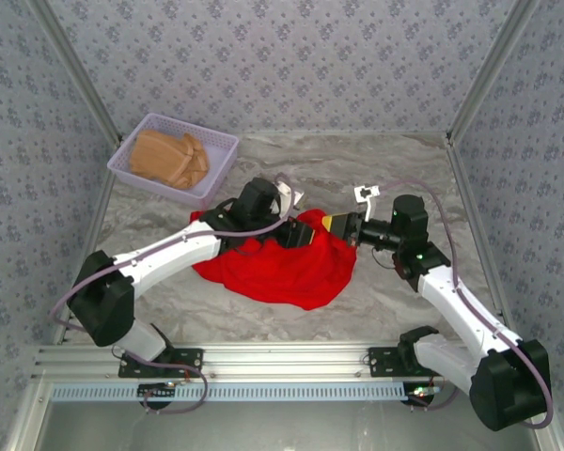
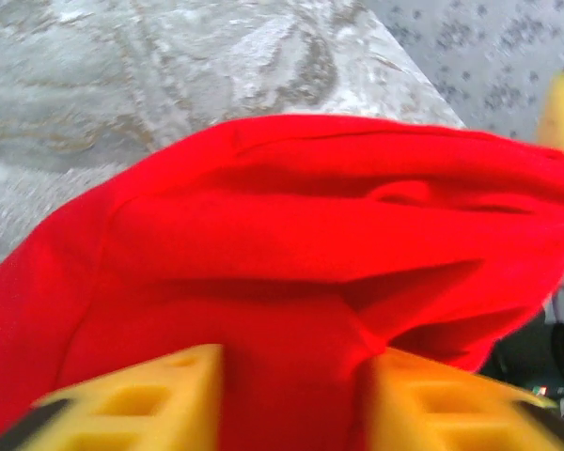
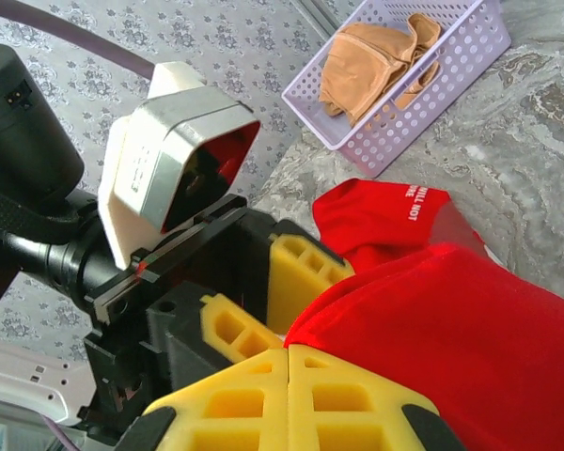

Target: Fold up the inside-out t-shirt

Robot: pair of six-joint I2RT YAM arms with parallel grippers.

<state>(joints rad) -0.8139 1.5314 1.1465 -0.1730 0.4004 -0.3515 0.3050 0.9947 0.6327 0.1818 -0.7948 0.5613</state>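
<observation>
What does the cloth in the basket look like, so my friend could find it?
Start at the grey marble table and look to its far left corner, where a pale purple basket with holes sits. The cloth inside is folded and tan-brown, unlike the big red t-shirt crumpled in the middle.

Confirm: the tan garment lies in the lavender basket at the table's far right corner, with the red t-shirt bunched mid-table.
No: the lavender basket holding the tan garment stands at the table's far left corner, as the top external view shows; the red t-shirt is bunched mid-table.
</observation>
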